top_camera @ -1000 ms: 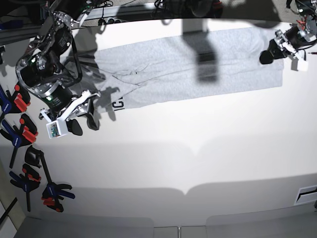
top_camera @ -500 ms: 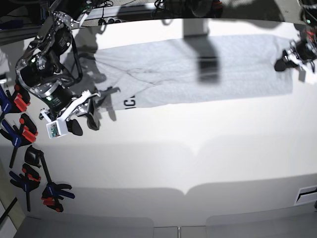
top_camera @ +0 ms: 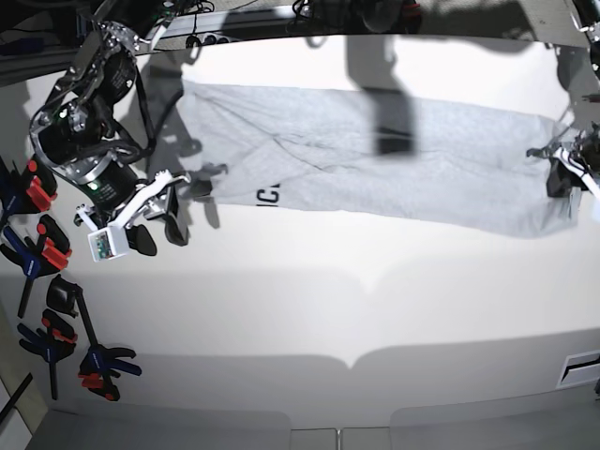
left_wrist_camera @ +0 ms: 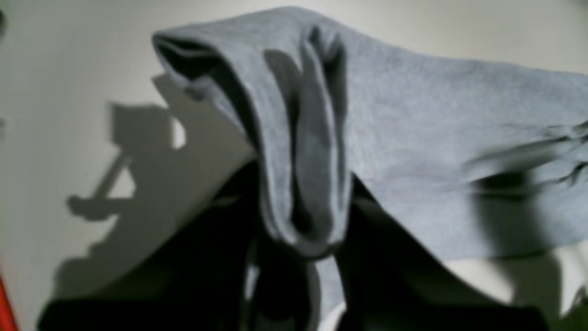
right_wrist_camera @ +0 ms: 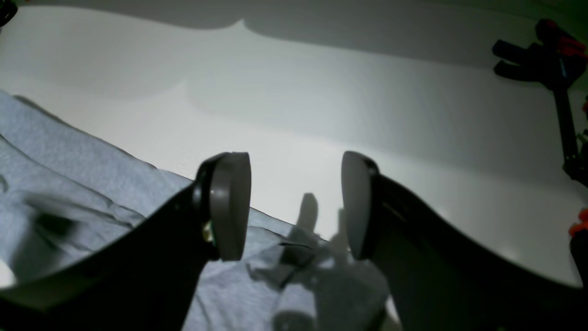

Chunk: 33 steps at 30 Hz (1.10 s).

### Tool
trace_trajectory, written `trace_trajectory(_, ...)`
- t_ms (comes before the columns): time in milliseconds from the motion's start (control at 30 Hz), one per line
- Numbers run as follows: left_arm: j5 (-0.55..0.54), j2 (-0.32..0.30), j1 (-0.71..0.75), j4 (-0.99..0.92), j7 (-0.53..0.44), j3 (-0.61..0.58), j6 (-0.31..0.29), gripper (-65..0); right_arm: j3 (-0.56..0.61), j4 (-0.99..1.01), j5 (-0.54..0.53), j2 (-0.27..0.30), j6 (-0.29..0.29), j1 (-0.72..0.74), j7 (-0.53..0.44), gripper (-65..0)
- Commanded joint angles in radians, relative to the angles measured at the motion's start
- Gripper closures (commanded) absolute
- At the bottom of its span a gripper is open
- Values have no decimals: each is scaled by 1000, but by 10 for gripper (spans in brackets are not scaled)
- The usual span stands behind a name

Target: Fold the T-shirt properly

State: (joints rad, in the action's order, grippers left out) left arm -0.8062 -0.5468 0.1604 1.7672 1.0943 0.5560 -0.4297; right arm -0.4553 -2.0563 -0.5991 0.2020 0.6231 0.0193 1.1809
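The T-shirt point(top_camera: 375, 159) lies stretched in a long band across the far part of the counter point(top_camera: 328, 300), and we judge that the folding proper is under way. It is spread out lengthwise, with creases near its middle and a bit of dark lettering showing at its near edge toward our right arm. We see it already folded lengthwise into a drawn-out, rumpled band.

Our left hand point(top_camera: 561, 174) is clamped tight on a bunched edge of the shirt at the far end, and the left wrist view shows the grey cloth gathered into a thick pleat between the fingers and lifted off the counter. Our right hand point(right_wrist_camera: 296, 204) stands wide apart with nothing between its pads point(right_wrist_camera: 229, 207); it hangs just above the shirt's other end and holds no cloth.

What is left, as we see it: smoothing the cloth flat and folding the ends of the band over.
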Motion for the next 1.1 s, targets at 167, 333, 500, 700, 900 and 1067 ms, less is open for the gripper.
trace_trajectory(167,76,120,30,180,-27,-79,13,0,-3,-19,-15,11,8,16,-21,-302)
trace_trajectory(333,359,183,33,159,-84,-322,158,0,-3,-19,-16,11,8,16,-21,-302)
trace_trajectory(500,531,192,16,155,-150,-545,293,0,-3,-19,-40,11,8,16,-20,-302)
trace_trajectory(700,574,262,5,155,-155,-679,292,0,-3,-19,-41,11,8,16,-21,-302)
trace_trajectory(900,630,365,5,155,-218,-695,294,0,-3,-18,-40,11,9,16,-19,-302)
trace_trajectory(1067,641,368,6,155,-223,-695,330,0,-3,-18,-40,11,8,16,-12,-302)
